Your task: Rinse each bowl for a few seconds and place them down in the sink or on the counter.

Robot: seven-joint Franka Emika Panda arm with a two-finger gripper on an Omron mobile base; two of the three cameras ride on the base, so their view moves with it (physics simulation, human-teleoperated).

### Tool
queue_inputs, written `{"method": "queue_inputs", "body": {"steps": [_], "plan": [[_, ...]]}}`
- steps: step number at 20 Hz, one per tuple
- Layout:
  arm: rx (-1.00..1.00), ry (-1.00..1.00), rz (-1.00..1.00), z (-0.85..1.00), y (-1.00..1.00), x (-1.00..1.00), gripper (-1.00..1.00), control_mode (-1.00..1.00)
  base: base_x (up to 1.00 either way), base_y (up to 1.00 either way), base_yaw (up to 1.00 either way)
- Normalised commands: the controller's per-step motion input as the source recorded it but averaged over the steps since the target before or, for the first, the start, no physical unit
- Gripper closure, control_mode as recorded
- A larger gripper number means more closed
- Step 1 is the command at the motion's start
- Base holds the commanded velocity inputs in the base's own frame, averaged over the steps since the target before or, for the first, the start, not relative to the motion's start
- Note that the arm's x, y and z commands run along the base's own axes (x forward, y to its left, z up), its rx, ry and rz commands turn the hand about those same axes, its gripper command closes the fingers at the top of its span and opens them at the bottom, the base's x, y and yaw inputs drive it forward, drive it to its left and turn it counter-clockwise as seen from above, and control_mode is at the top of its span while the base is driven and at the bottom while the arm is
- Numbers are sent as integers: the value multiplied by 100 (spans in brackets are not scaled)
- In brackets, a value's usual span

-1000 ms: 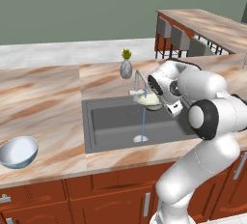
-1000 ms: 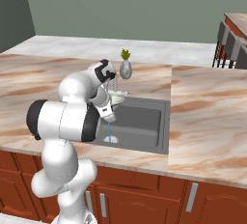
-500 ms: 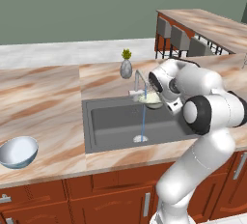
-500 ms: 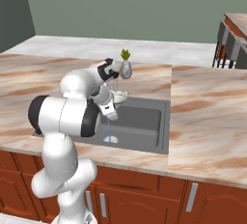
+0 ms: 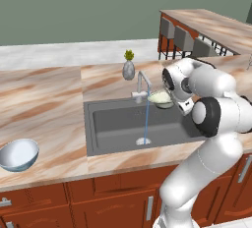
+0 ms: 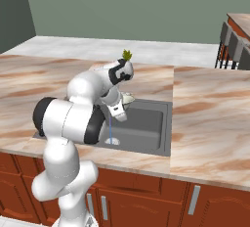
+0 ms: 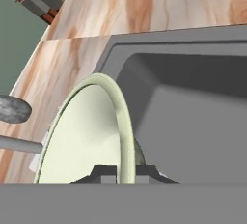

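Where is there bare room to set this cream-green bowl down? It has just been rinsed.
The sink floor left of the water stream is bare, as is the counter between the sink's left wall and the blue-white bowl. The back rim is crowded: faucet, vase, and the hand holding the cream-green bowl.

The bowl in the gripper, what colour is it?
Pale cream-green bowl, clearest in the hand view.
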Motion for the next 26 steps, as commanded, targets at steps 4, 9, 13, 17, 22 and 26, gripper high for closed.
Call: {"method": "queue_inputs", "body": {"steps": [4, 9, 13, 17, 22, 26], "plan": [[0, 0, 0, 23, -31, -4, 100, -100, 0, 0, 0], [-4, 3, -8, 26, -32, -10, 100, -100, 0, 0, 0], [-6, 9, -14, 26, -35, -12, 100, -100, 0, 0, 0], [-4, 10, -20, 25, -33, -17, 100, -100, 0, 0, 0], [-1, 7, -35, 11, -16, -10, 100, -100, 0, 0, 0], [0, 4, -40, 10, -5, -5, 100, -100, 0, 0, 0]]}}
